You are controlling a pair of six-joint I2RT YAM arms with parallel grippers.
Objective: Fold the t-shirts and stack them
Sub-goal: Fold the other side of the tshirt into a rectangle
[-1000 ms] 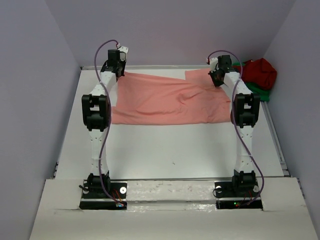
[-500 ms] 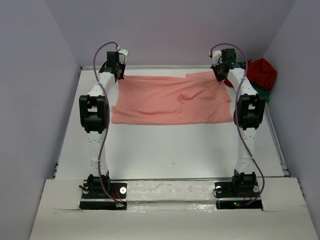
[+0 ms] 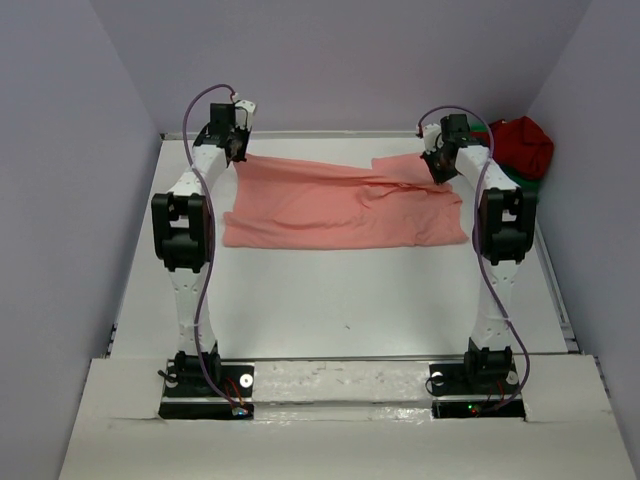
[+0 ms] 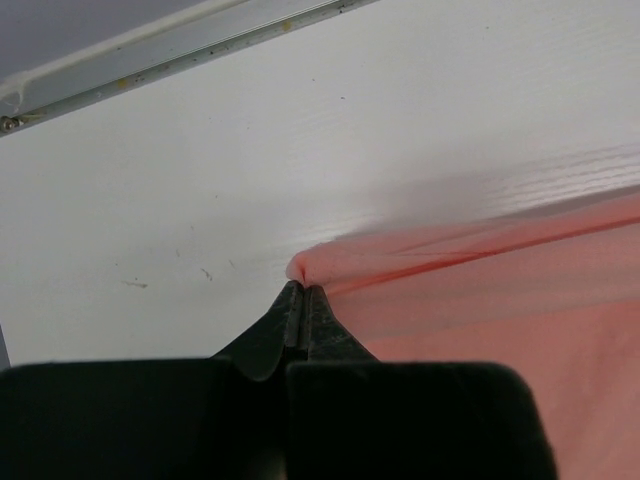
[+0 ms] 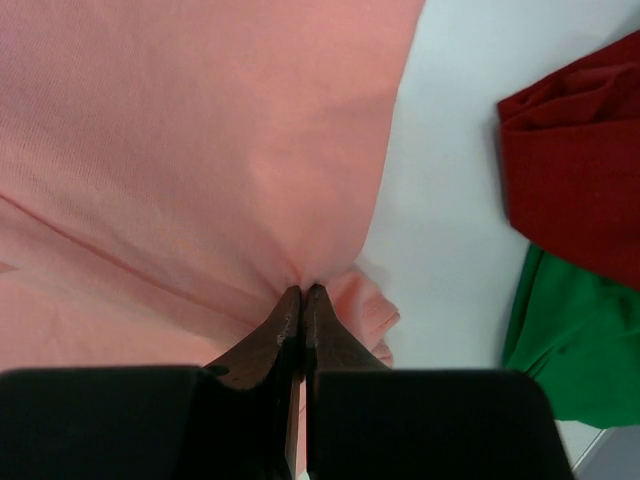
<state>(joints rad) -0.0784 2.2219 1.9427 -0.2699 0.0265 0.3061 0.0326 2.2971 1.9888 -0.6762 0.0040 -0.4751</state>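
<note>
Your left gripper is pinched shut on the far-left corner of the salmon-pink shirt. The left wrist view shows cloth bunched at the tips; from the top the wrist hides that. Your right gripper is also pressed together, on a fold near the shirt's far-right edge, and the right wrist view shows it. The top view gives the layout: pink shirt spread over the far half of the table, pulled between both arms, creases running across. The dark red shirt is heaped in the far-right corner over the green shirt. The right wrist view shows bare table between them and the pink one.
</note>
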